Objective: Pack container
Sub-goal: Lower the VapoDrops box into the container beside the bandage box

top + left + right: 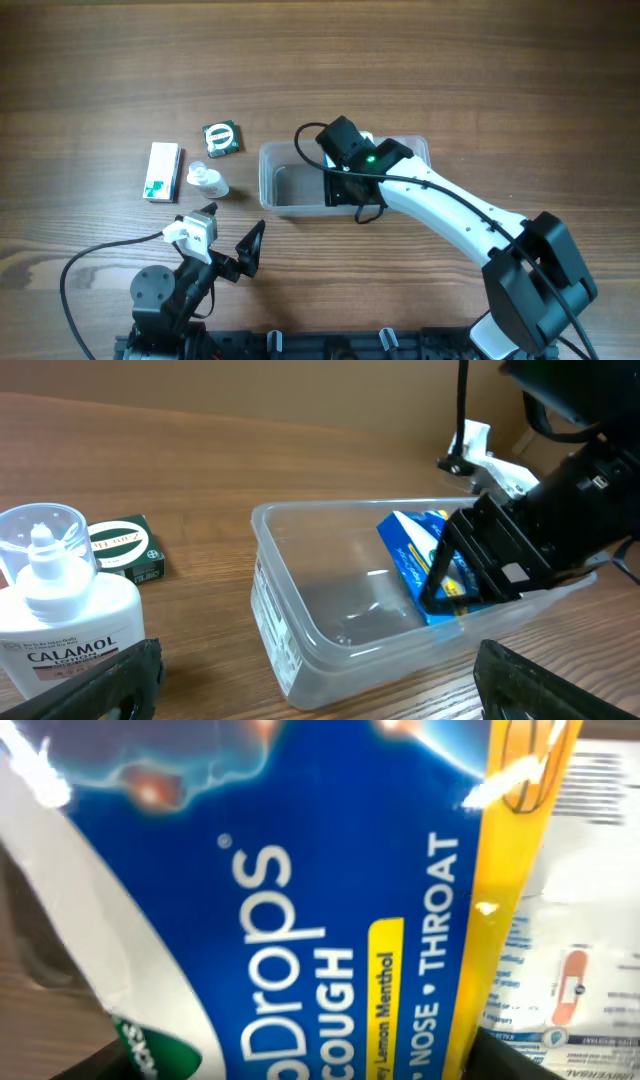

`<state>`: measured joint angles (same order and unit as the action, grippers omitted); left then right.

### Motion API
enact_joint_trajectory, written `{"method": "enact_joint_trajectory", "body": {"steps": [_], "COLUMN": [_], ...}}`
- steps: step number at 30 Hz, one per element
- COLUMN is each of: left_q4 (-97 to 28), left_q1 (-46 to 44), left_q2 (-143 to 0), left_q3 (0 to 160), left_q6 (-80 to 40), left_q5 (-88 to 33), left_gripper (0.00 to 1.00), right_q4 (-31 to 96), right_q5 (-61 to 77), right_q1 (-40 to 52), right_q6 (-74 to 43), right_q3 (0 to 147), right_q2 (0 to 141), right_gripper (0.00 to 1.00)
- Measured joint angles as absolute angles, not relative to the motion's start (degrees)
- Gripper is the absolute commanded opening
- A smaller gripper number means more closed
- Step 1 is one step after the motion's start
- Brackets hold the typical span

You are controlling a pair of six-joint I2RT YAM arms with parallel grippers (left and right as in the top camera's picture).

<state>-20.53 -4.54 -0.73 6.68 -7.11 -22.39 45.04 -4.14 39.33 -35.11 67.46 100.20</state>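
Note:
The clear plastic container [290, 208] stands at the table's middle; it also shows in the left wrist view [300, 630]. My right gripper [348, 180] reaches into its right half and is opening around a blue cough drops box [410, 545], tilted inside the tub. In the right wrist view that box [300, 920] fills the frame between the fingers [315, 1065]. My left gripper [225, 248] is open and empty near the front edge, left of the container, with its fingers wide apart [320, 695].
A white Calamol bottle [208, 180] [65, 610], a green box [221, 137] [122, 545] and a white box [161, 171] lie left of the container. A white plaster box [580, 970] lies in the container's right end.

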Motion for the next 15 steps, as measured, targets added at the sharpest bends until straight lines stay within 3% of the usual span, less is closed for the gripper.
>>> {"method": "enact_joint_trajectory", "body": {"steps": [4,6,10,15], "left_q4": [-20.6,-20.6,-20.5,-20.5], "left_q1": [-4.5,-4.5,-4.5,-4.5], "left_q2": [-0.7,-0.7,-0.7,-0.7], "left_q3": [6.7,6.7,6.7,6.7], "left_q6": [-7.1,-7.1,-7.1,-7.1], "left_q5": [-22.4,-22.4,-22.4,-22.4], "left_gripper": [1.0,1.0,1.0,1.0], "right_q4": [45.5,45.6,45.8,46.2], "right_q5": [-5.3,-5.6,-5.7,-7.0], "right_q1": [39.3,39.3,39.3,39.3], "right_q6": [-35.2,-35.3,-35.4,-34.9], "right_q3": [67.5,67.5,67.5,67.5], "right_q2": [100.2,100.2,100.2,99.0], "right_gripper": [0.8,0.85,0.85,0.71]}}
